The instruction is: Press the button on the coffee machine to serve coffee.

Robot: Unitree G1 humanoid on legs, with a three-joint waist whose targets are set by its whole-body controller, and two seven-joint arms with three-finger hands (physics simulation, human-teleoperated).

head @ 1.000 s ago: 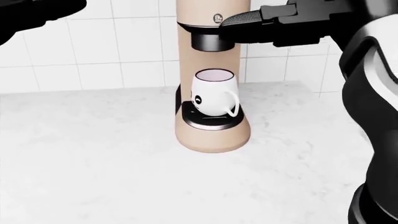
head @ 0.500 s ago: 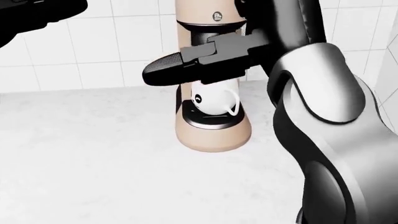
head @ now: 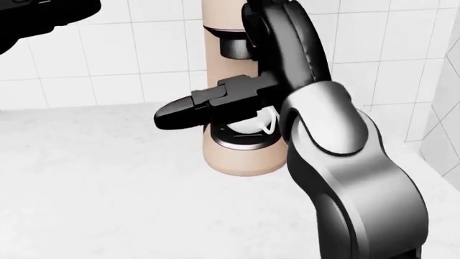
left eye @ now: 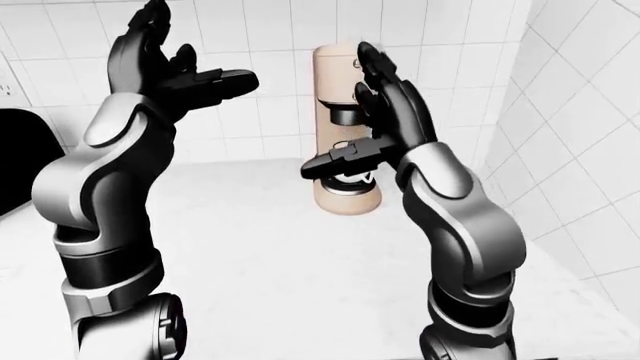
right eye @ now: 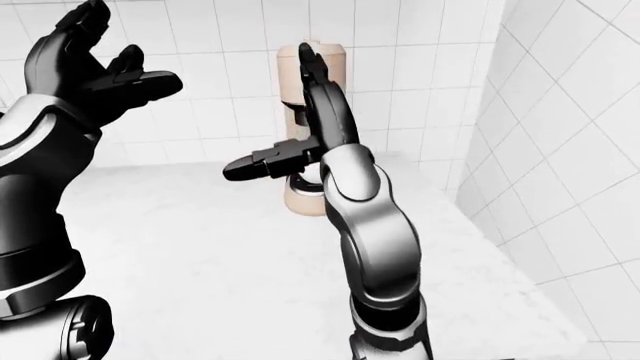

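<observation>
A beige coffee machine (head: 215, 21) stands on the white counter against the tiled wall. A white mug (head: 248, 125) sits on its drip tray under the spout, mostly hidden by my right hand. My right hand (left eye: 380, 112) is open just before the machine. Its fingers point up along the column and its thumb (head: 179, 113) sticks out to the left across the mug. It hides the button in the head view. My left hand (left eye: 175, 64) is open and empty, raised high at the left, well away from the machine.
The white marble counter (head: 93, 183) runs left and toward the bottom of the head view. A tiled side wall (left eye: 580, 135) closes the right. A black object (left eye: 20, 157) stands at the left edge of the left-eye view.
My right hand has come from the upper right of the machine's head down and left across its front. My right hand now covers the button and most of the mug. My left hand has not moved.
</observation>
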